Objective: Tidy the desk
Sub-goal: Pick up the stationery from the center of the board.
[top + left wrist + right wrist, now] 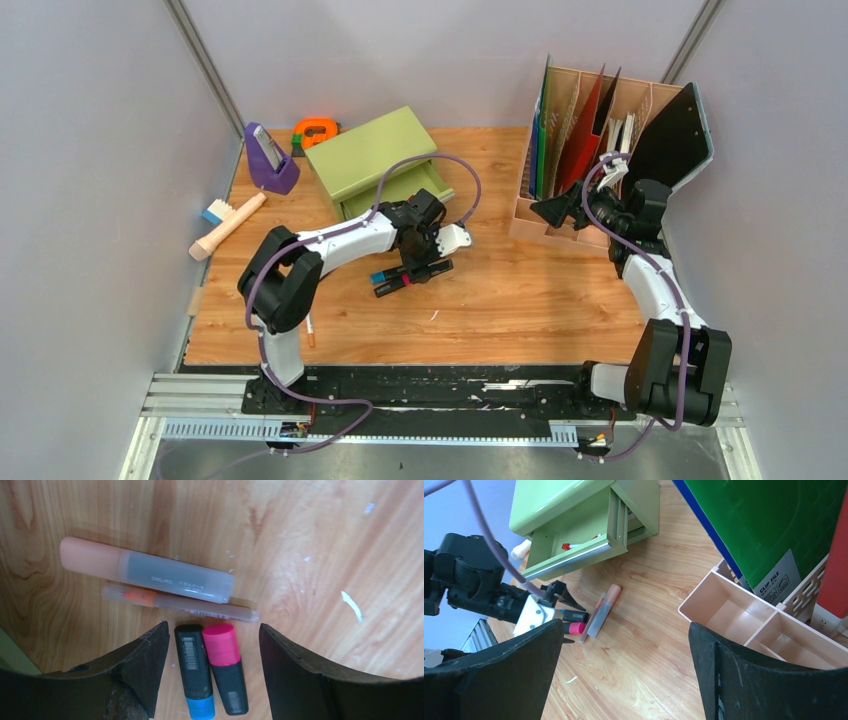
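Observation:
On the wood-grain desk [520,300], my left gripper [212,627] is open and straddles two black highlighters lying side by side. One has a blue cap [195,672], the other a pink cap [226,665], and a gap shows between each jaw and them. Just beyond lie a thin orange-tipped pen [180,602] and a translucent marker with a peach cap [150,570]. From above, the left gripper [425,268] sits in front of the green drawer chest [370,160]. My right gripper [625,625] is open and empty over the front compartments of the file organiser [560,200].
The chest's drawer [574,555] stands open with a red-capped pen inside. The beige organiser [744,615] holds green and red folders. A purple stand [270,160], an orange tape dispenser [317,130], a wooden brush [228,225] and a loose pen [312,335] lie at the left.

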### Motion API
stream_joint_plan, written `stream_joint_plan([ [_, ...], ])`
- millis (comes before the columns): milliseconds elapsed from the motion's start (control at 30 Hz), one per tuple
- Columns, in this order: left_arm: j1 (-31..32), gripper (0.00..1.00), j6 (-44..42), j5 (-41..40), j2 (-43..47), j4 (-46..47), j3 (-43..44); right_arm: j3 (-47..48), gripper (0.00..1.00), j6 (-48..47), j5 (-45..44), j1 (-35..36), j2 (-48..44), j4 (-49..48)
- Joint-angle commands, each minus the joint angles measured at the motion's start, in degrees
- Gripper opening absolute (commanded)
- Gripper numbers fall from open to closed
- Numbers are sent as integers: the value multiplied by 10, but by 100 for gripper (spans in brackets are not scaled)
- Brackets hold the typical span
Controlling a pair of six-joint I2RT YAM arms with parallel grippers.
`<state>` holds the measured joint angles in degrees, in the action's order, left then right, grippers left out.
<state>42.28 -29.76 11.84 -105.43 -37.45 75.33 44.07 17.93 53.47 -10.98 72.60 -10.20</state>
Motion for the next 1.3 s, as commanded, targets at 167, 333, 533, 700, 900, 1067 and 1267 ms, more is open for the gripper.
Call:
stream_joint_plan([
  [167, 0, 74, 95, -82, -33, 57, 21, 0, 98, -2, 5, -3, -8, -25],
  [333, 0, 74, 111, -82, -51, 49, 34, -1, 98, -3, 4, -4, -10, -25],
  [533, 0, 74, 122, -57, -70, 37, 41, -1, 98, -2, 4, -4, -11, -25],
  [700, 0, 72, 124, -46, -76, 30, 40, -2, 98, -2, 4, -5, -13, -25],
  [900, 0, 65, 124, -18, -79, 23, 37, -3, 98, -1, 4, -6, -14, -26],
  [1067, 0, 55, 131, 11, -82, 20, 36, -3, 98, 0, 4, -7, -15, -26],
  [1267, 4, 46, 137, 29, -89, 15, 40, -4, 98, 0, 4, -8, -17, -26],
])
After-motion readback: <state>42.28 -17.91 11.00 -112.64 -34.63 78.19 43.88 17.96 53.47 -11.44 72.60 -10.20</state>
